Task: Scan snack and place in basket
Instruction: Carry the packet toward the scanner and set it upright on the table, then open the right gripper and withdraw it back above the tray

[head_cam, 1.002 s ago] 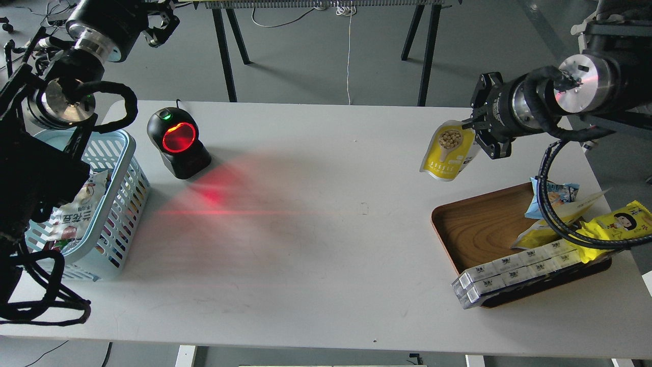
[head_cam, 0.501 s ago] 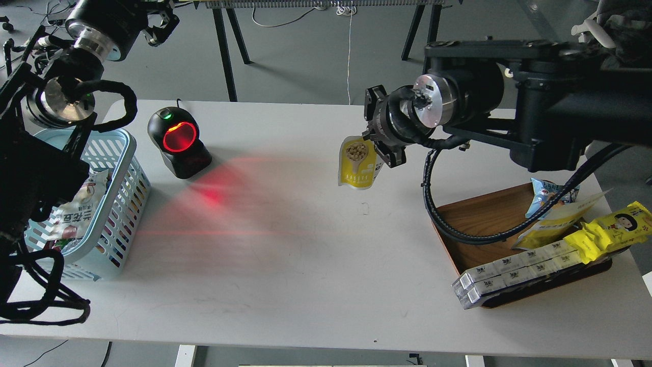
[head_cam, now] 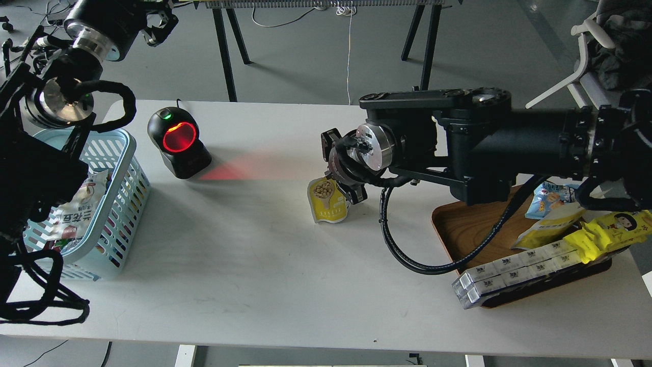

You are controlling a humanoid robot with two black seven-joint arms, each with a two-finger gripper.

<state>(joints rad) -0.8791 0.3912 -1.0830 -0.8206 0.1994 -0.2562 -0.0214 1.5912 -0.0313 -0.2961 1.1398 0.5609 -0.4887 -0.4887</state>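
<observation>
The snack (head_cam: 327, 202), a yellow pouch with a white top and a round nut picture, hangs upright from my right gripper (head_cam: 340, 179), which is starting to open on its upper edge. The pouch's bottom is at or just above the table near the middle; I cannot tell whether it touches. The light blue slotted basket (head_cam: 124, 153) stands at the table's left edge and holds other packets. My left gripper (head_cam: 159, 26) is raised out of view; its arm shows at the left, partly over the basket, dark and large.
A black barcode scanner (head_cam: 179, 142) with a glowing red window stands right of the basket and casts red light on the table. A brown wooden tray (head_cam: 471, 227) at the right holds a bright yellow wrapper, a blue packet and white boxes. My right arm spans the table's right half.
My right arm has swung left and down across the table, carrying the pouch from over the tray side to the table's middle, closer to the scanner. The left arm has not moved.
</observation>
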